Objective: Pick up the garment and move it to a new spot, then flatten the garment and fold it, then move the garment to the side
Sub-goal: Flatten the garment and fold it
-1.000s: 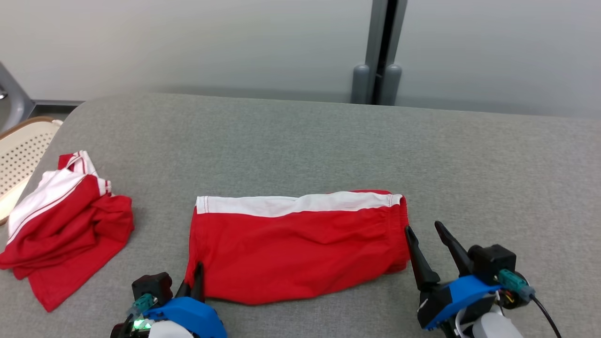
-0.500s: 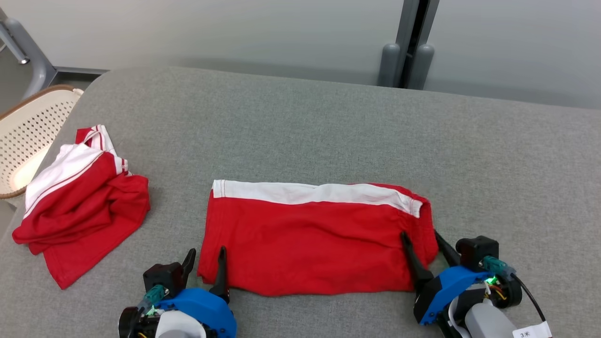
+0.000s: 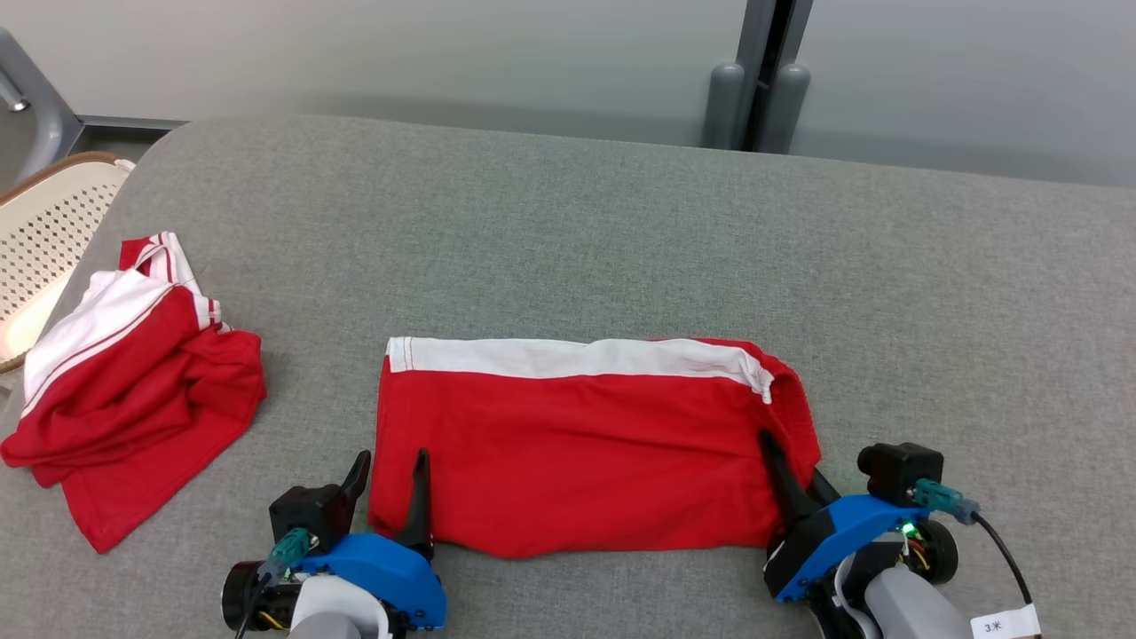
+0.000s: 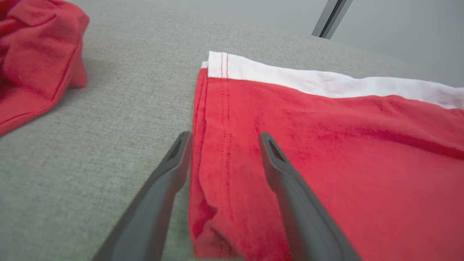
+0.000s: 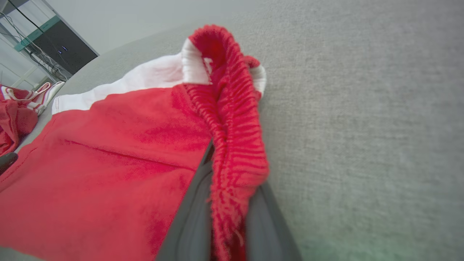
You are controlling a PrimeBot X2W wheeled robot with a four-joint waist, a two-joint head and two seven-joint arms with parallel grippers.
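Note:
The garment (image 3: pixel 577 453) is red with a white band along its far edge and lies folded flat on the grey cushioned surface (image 3: pixel 621 240). My left gripper (image 3: pixel 391 457) is open, straddling the garment's near left edge: one finger is on the cloth (image 4: pixel 326 152) and one rests on the grey surface beside it, as the left wrist view (image 4: pixel 224 137) shows. My right gripper (image 3: pixel 792 457) is shut on the garment's right edge. In the right wrist view (image 5: pixel 232 174) the ribbed red waistband (image 5: pixel 235 137) is pinched between the fingers and stands up bunched.
A second red and white garment (image 3: pixel 133 390) lies crumpled at the left of the surface. Beyond the left edge stands a cream perforated basket (image 3: pixel 44 240). A grey post (image 3: pixel 754 80) rises behind the far edge, in front of a pale wall.
The head camera has shifted. My left gripper has opened at the garment's left edge. My right gripper moved onto the right edge and shut on it, and that corner now stands up bunched.

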